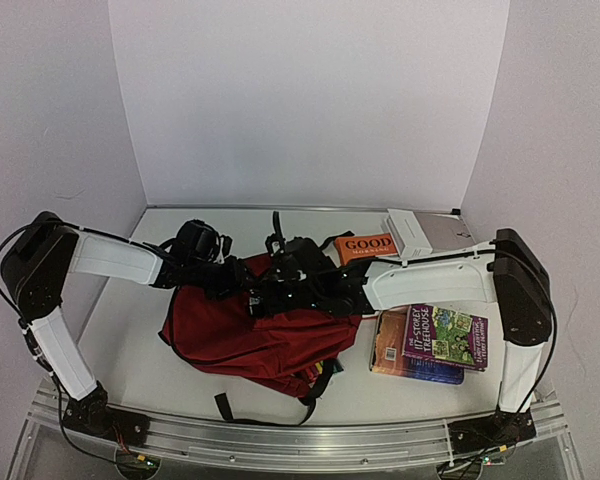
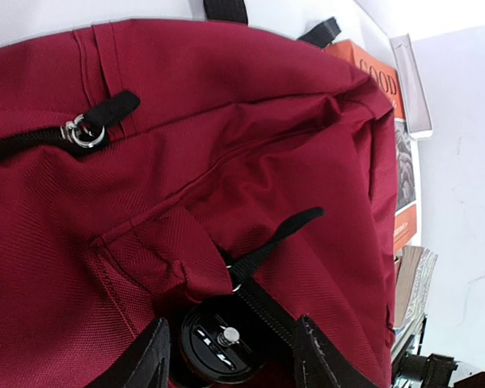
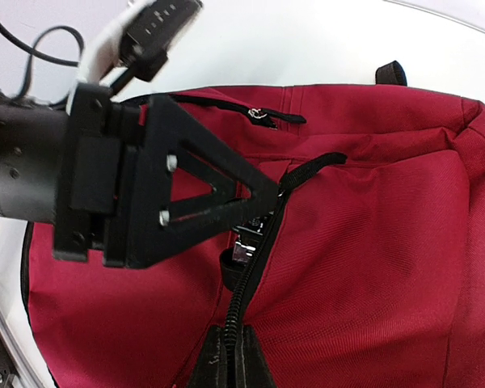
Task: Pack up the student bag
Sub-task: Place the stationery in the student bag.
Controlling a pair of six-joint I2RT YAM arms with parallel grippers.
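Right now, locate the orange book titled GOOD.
Top view: the orange book lies right of centre, behind the dark red fabric backpack, just left of the white box.

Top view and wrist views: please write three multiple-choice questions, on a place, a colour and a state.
1. From the student bag, the book stack lies: A) left B) right C) on top
2. The book marked GOOD is: A) orange B) green C) blue
3. The right hand is: A) wide open B) shut C) unseen
1 B: it shows to the bag's right in the top view. 2 A: its cover is orange. 3 B: its fingertips meet on the zip.
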